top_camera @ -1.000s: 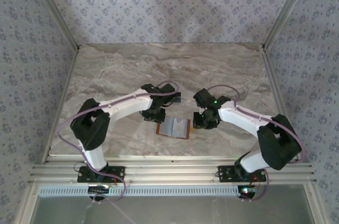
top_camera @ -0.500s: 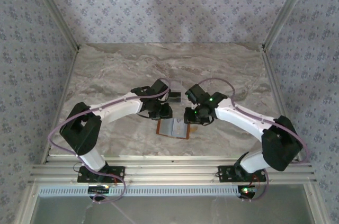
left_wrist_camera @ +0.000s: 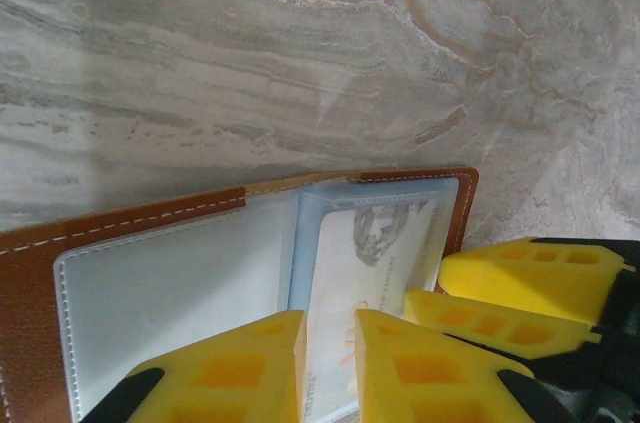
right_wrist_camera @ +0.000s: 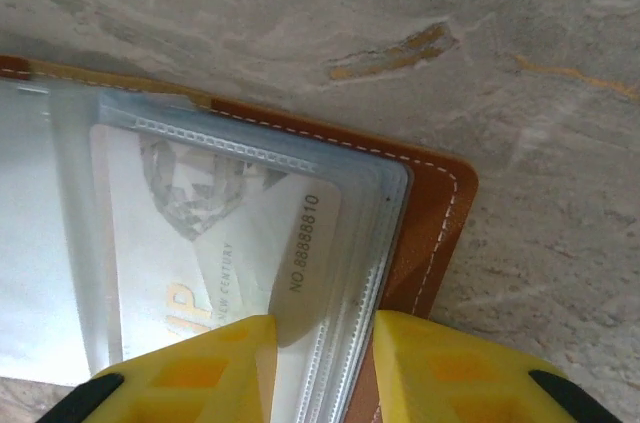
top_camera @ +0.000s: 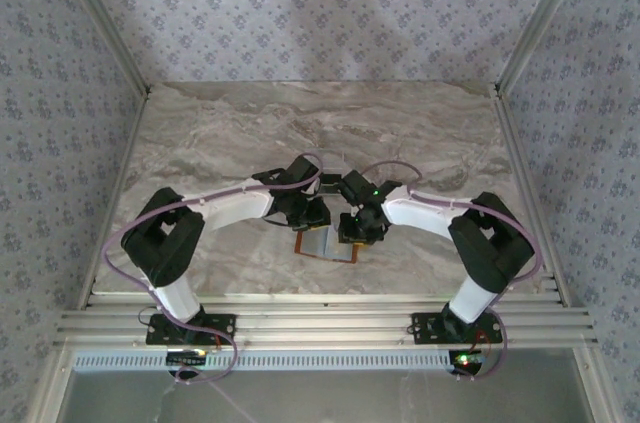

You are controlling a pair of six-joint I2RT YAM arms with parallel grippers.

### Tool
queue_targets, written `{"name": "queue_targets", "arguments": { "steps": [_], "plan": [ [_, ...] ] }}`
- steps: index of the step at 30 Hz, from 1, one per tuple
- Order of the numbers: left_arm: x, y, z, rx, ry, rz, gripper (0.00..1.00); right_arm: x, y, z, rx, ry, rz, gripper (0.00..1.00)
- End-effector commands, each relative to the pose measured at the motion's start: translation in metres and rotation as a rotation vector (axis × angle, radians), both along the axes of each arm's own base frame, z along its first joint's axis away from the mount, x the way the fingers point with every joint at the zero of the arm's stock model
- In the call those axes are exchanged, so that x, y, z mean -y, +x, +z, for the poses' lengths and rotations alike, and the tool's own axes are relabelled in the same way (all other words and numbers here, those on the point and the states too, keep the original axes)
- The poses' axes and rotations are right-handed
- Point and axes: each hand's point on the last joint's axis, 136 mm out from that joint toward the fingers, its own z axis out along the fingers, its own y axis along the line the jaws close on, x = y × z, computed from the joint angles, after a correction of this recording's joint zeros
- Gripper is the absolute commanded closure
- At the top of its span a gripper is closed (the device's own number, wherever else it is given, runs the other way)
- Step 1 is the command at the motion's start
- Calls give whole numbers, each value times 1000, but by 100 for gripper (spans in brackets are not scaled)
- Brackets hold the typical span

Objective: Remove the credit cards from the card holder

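Presently, left gripper (left_wrist_camera: 330, 331) sits at eleven o'clock of the card holder (top_camera: 328, 244), jaws a narrow slit apart over the edge of a clear sleeve leaf (left_wrist_camera: 300, 243); whether they nip that leaf cannot be told. Card holder lies open and flat on the marble table (top_camera: 220, 133), toward six o'clock of its middle. The credit cards (right_wrist_camera: 215, 243) are not yet out, a pale one showing inside the sleeves. Right gripper (right_wrist_camera: 325, 331) stands at one o'clock, jaws parted astride the sleeve stack's corner, nothing pinched. Recommendation: one gripper pins the leather down; the other closes on the card alone, not the plastic, and draws it straight out of the pocket's mouth, kept flat
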Motion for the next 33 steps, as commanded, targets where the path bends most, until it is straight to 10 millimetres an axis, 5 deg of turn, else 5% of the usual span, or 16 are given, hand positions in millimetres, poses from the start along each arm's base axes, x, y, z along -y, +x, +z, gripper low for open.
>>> {"name": "queue_targets", "arguments": {
  "steps": [1, 10, 28, 33],
  "plan": [
    [0, -2, -5, -20, -5, 5, 79, 3, -5, -9, -14, -23, -4, 70],
    [0, -8, -13, -45, 4, -7, 81, 4, -5, -12, -16, -31, 3, 78],
    [8, -29, -36, -106, 38, -69, 82, 3, -6, -8, -14, -30, 12, 77],
    [-5, -32, -44, -91, 140, -86, 81, 5, -7, -5, -10, -33, 13, 75]
  ]
}}
